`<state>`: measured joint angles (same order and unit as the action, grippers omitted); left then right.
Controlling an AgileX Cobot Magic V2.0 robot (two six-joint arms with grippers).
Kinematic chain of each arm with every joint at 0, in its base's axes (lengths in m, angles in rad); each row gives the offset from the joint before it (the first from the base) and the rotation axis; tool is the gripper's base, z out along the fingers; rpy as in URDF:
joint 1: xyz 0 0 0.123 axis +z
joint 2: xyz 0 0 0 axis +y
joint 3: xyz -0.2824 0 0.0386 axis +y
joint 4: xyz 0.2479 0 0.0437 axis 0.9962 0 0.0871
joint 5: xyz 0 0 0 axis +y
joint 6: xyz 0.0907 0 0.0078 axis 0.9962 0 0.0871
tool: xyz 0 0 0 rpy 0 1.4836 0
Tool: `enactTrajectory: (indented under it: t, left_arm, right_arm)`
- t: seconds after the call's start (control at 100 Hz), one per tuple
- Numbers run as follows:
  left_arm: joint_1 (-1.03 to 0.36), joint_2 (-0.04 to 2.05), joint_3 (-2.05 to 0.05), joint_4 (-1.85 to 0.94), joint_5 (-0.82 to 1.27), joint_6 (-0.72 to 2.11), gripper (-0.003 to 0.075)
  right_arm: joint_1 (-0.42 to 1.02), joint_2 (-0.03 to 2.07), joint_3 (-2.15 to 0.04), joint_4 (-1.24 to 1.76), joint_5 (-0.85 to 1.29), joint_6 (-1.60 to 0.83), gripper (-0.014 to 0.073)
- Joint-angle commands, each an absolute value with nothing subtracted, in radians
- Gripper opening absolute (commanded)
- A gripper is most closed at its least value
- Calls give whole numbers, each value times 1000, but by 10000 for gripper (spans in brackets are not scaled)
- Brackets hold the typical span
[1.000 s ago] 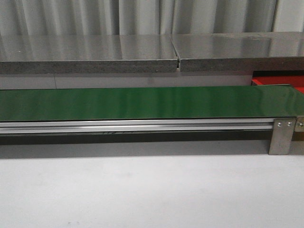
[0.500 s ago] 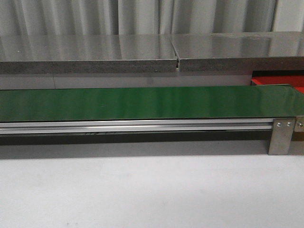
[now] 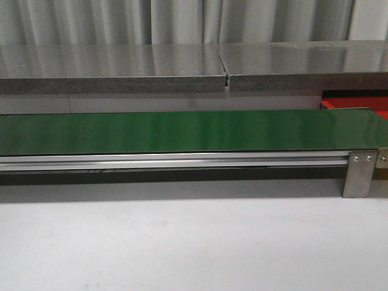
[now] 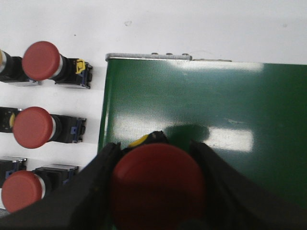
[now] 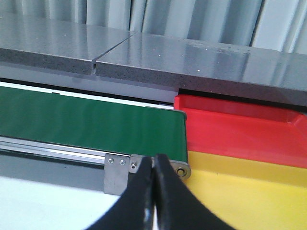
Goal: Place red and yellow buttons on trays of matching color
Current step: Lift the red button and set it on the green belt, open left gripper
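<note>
- Red-capped button (image 4: 157,184) clamped in left gripper (image 4: 156,191) jaws, above green belt (image 4: 201,124) end.
- Three more red buttons (image 4: 41,60) on white tabletop (image 4: 192,28) beside belt.
- Right gripper (image 5: 153,191) jaws together, holding nothing.
- Red tray (image 5: 244,129) and yellow tray (image 5: 240,191) past belt end.

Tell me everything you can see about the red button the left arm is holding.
The held red button shows a round, matte red domed cap, seen from above and filling the space between the left pincer's two black fingers, which press against its sides. A bit of yellow and dark body peeks out behind the cap. It hangs over the near end of the green belt; whether it touches the belt is unclear.
</note>
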<state>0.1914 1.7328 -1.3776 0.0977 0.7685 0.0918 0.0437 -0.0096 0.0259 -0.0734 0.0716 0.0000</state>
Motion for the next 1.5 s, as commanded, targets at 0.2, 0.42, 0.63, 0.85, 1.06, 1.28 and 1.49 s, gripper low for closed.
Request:
enactTrajectory:
  t: [0.2,0.42,0.63,0.85,1.06,1.28,1.49]
  left_arm:
    - [185,1753,-1416,84,729,90,-19]
    - [185,1774,-1416,51,770,90,0]
    - [185,1776,-1427,36,798,90,293]
    - [183,1770,-1459,36,807,90,652]
    - [181,1729,-1477,0,805,90,652]
    - [181,1638,-1477,-24,759,82,652]
    - [183,1563,-1475,-14,742,24,652]
  right_arm:
    - [45,-24,17,-84,-12,-7,-60]
    - [45,-24,17,-84,-12,-7,-60]
    - [45,-24,17,-84,-12,-7,-60]
    - [45,-24,17,-84,-12,-7,-60]
    - [45,-24,17,-84,-12,-7,-60]
    - [45,-24,17,-84,-12,-7,-60]
    - [45,-24,17,-84,-12,-7,-60]
